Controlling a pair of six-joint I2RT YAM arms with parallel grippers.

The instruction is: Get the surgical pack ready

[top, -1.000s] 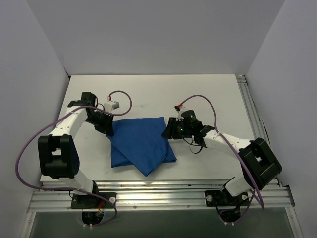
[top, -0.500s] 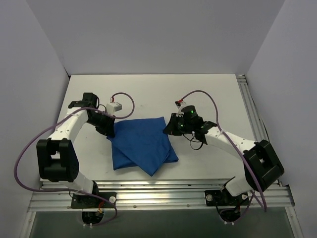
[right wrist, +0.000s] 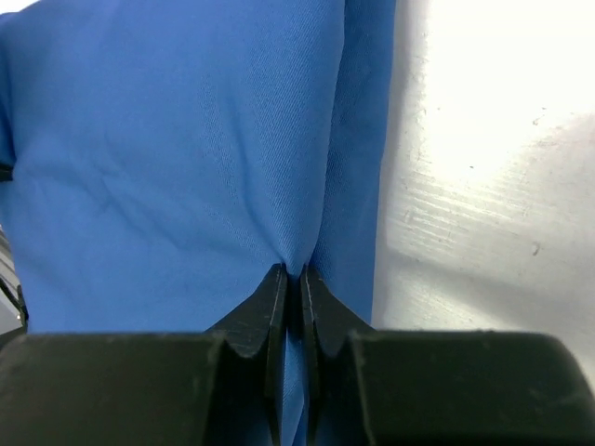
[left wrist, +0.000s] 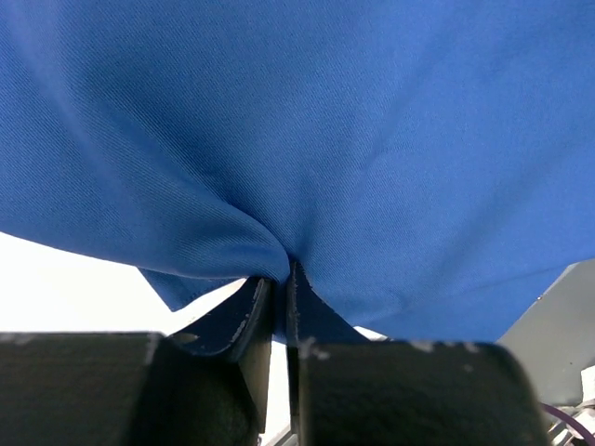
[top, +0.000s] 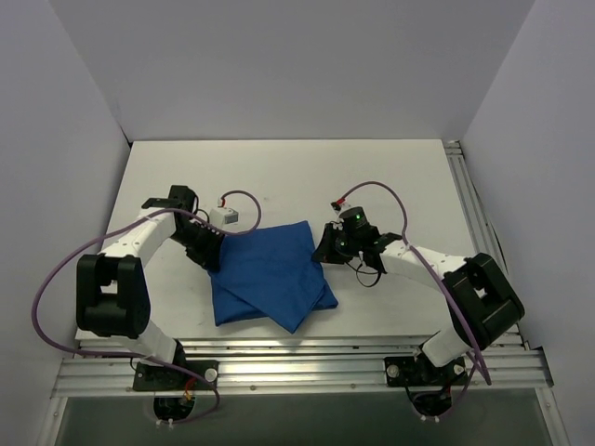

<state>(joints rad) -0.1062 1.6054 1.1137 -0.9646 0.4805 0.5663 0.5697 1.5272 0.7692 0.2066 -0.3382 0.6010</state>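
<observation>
The left arm (top: 139,232) and right arm (top: 423,265) share white links, chunky black joints and looping purple cables (top: 42,288). A green light (top: 354,220) glows on the right wrist. Black pincer fingers (left wrist: 228,325) show pale chipped edges.

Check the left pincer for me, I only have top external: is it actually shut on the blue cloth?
Observer: Yes. The left wrist view shows the left pincer shut on a pinched fold of the blue cloth.
Operator: Right side?
Observer: Same. The right pincer is shut on a fold near the cloth's edge.
Operator: Anything poking out there?
Observer: No. The right wrist view shows only cloth and table.
</observation>
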